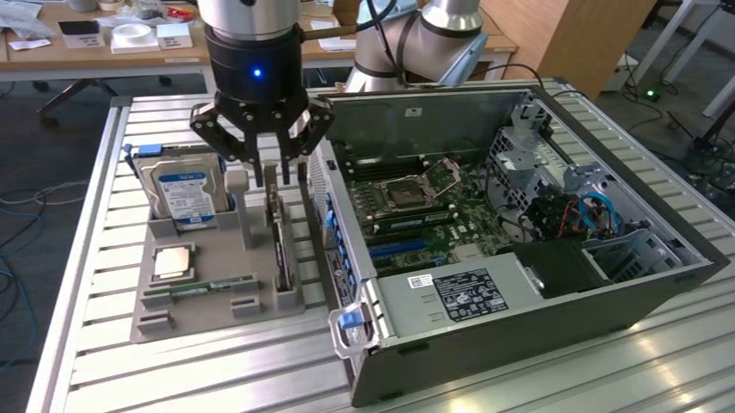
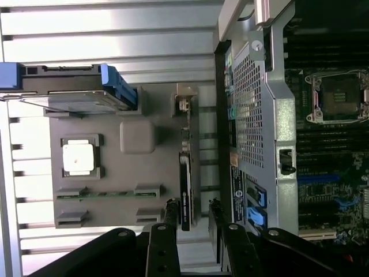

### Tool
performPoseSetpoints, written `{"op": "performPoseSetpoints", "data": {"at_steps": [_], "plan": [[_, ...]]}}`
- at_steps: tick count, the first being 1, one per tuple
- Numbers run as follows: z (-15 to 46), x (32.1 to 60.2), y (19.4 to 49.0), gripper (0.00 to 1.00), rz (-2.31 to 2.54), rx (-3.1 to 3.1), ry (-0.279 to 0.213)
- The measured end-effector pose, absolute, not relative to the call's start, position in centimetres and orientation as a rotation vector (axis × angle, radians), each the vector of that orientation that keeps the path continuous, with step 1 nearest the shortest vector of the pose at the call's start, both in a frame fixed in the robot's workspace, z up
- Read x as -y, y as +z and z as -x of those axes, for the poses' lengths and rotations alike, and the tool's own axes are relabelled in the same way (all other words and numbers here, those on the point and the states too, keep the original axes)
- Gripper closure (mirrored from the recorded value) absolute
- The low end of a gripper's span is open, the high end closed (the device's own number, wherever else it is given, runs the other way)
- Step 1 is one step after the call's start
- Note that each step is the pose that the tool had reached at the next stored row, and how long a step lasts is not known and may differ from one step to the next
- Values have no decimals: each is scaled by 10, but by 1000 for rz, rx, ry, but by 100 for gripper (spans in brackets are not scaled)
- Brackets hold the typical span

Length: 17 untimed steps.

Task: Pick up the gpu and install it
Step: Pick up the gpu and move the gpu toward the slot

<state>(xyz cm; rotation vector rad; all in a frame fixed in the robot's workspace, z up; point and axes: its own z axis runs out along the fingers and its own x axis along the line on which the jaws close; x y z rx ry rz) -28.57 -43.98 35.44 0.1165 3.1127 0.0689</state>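
- gpu (image 1: 279,245): stands on edge in a narrow slot of the grey parts holder (image 1: 247,314), at the holder's side nearest the computer case (image 1: 460,361). Thin dark card; its long edge runs along the holder.
- Also in the holder: hard drive (image 1: 184,194) upright at the far corner from the card, CPU (image 1: 172,261) lying flat mid-holder, RAM stick (image 1: 213,286) standing on edge beside the CPU.
- gripper (image 1: 281,172): directly above the holder's card slot, pointing down. Jaws partly open, holding nothing. In the wrist view the fingers (image 2: 170,216) stand one on each side of the card with a gap showing; the card sits nearer one finger than the other.
- Handling, as judged: light and stiff, so a moderate pinch should carry it. The board is thin and its faces look smooth, so a weak grip could let it slip or swing.
- Fragile: keep the pads off small components and off the connector edge, which looks seated down in the holder.
- Best hold: across the two flat faces at the exposed upper edge, near mid-length so it hangs level.
- Risk: any pull off the line of the slot may jam the card in the holder or drag the holder along.
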Motion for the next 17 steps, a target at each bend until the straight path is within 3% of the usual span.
{"op": "performPoseSetpoints", "data": {"at_steps": [17], "plan": [[286, 440, 323, 64, -117, -3113, 69]]}}
